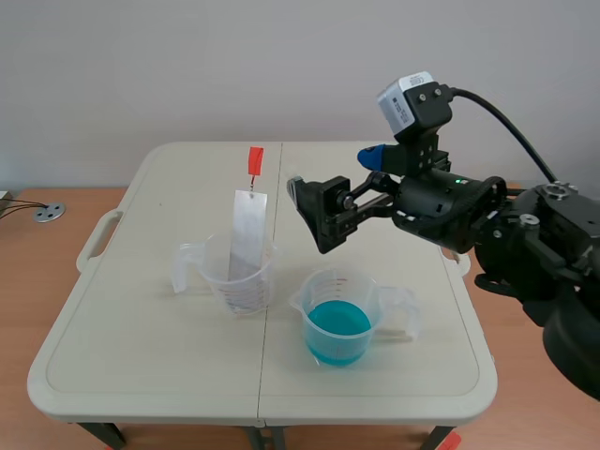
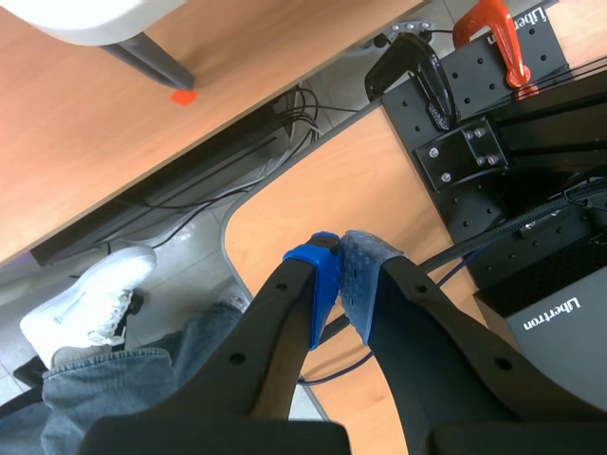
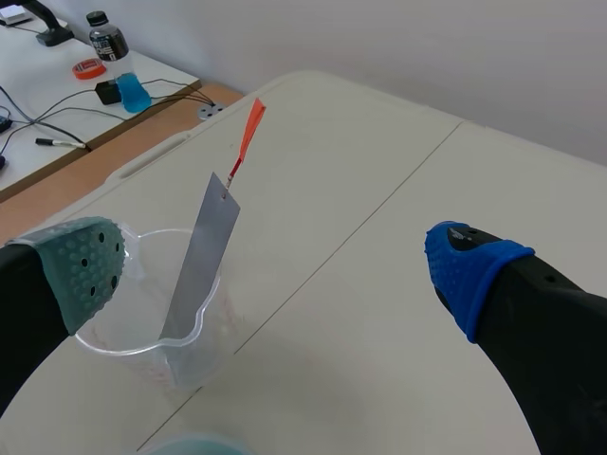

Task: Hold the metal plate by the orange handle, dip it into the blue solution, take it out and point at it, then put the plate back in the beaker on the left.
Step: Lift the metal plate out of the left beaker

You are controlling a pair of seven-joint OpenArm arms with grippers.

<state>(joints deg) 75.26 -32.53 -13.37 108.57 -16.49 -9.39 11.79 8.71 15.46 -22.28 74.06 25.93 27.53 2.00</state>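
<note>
- On the table, left of centre: the plate stands leaning in the left beaker, lower end inside. The orange handle sticks up well above the rim. Nothing touches it.
- Just right of that: the second beaker holds the blue solution, its level about halfway up the cup.
- Step in hand, as I judge it: the approach for the first grasp. Handle not yet held, so nothing of the dip is done.
- Right gripper: jaws spread wide, holding nothing. It hangs above the table between the two beakers' far sides, near the plate's upper part but apart from it.
- Right arm: comes in from the right, raised, wrist about level, fingers aimed toward the plate.
- Right wrist view: plate and handle lie ahead of the gripper, closer to the green pad than the blue pad, so not centred.
- Next move calls for: shifting toward the green-pad side, bringing both pads around the thin handle, closing, then lifting straight up to clear the rim.
- Risk: the plate is loose and may swing.
- Left gripper: jaws closed on nothing, pads touching. It is parked off the table, aimed at the floor.
</note>
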